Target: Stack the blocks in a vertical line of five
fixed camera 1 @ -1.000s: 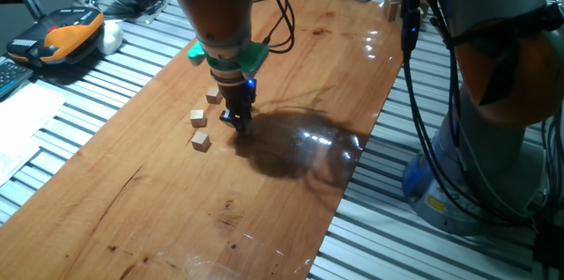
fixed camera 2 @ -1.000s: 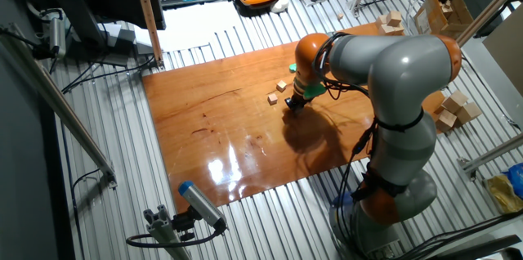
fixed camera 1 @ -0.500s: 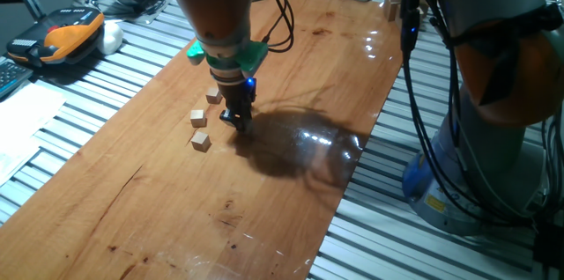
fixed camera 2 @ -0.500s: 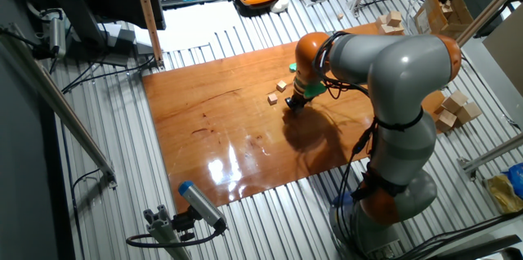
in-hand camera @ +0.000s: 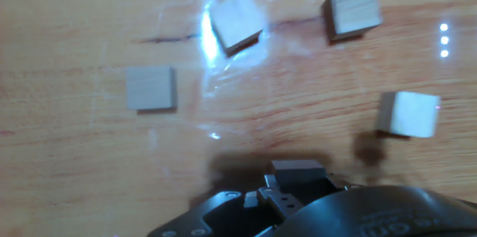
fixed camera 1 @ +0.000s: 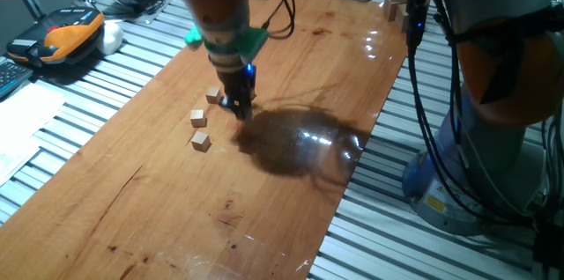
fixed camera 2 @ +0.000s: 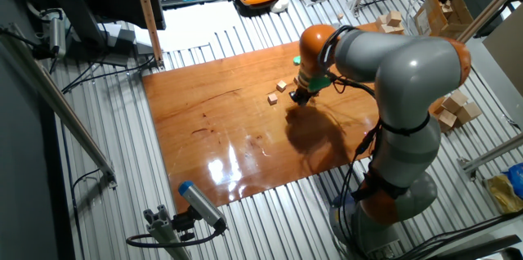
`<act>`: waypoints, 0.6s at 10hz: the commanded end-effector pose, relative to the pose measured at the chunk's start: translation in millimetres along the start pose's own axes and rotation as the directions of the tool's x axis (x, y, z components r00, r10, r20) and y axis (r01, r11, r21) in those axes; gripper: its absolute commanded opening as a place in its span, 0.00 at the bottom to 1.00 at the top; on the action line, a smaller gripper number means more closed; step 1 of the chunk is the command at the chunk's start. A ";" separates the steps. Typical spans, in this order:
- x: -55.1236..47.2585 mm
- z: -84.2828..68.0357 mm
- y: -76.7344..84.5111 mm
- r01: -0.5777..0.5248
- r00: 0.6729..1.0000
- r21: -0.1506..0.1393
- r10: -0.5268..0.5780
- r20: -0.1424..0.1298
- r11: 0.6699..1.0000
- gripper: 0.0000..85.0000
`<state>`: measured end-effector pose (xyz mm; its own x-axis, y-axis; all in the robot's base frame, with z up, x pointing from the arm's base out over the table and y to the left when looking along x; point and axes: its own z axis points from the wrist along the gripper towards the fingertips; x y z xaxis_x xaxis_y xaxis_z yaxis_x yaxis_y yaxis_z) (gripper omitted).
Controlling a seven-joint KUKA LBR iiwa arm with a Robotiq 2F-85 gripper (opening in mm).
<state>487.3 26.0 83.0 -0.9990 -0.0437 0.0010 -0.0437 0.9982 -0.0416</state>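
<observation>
The table (fixed camera 1: 291, 69) is brown wood, smooth and very shiny, with bright spots of light on it. The little blocks (in-hand camera: 151, 88) are pale bare wood and look dull, not shiny. The tool (fixed camera 1: 240, 108) looks like dark plastic or metal. Ribbed grey metal (fixed camera 1: 106, 69) lies all around the table.

Three blocks lie apart on the table (fixed camera 1: 291, 69), in a loose line along its left long edge: one block (fixed camera 1: 213, 95) farthest back, a second (fixed camera 1: 198, 118) in the middle, a third (fixed camera 1: 201, 141) nearest the front edge. The gripper (fixed camera 1: 238, 109) stands just right of them, toward the table's middle.

In the hand view, four blocks (in-hand camera: 151, 89) lie apart on the table.
</observation>
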 end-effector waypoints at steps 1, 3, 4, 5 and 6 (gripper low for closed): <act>-1.4 -3.6 -3.7 -0.013 1.000 -0.006 0.013 0.009 1.000 0.00; -6.1 -11.6 -14.4 -0.025 1.000 -0.012 0.025 0.015 1.000 0.00; -8.8 -16.0 -21.5 -0.028 0.999 -0.011 0.029 0.017 1.000 0.00; -11.8 -19.4 -28.4 -0.027 0.999 -0.011 0.027 0.017 1.000 0.00; -15.3 -21.6 -35.3 -0.022 1.000 -0.008 0.022 0.017 1.000 0.00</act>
<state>505.0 -8.7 106.0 -0.9996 -0.0221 -0.0176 -0.0215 0.9991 -0.0357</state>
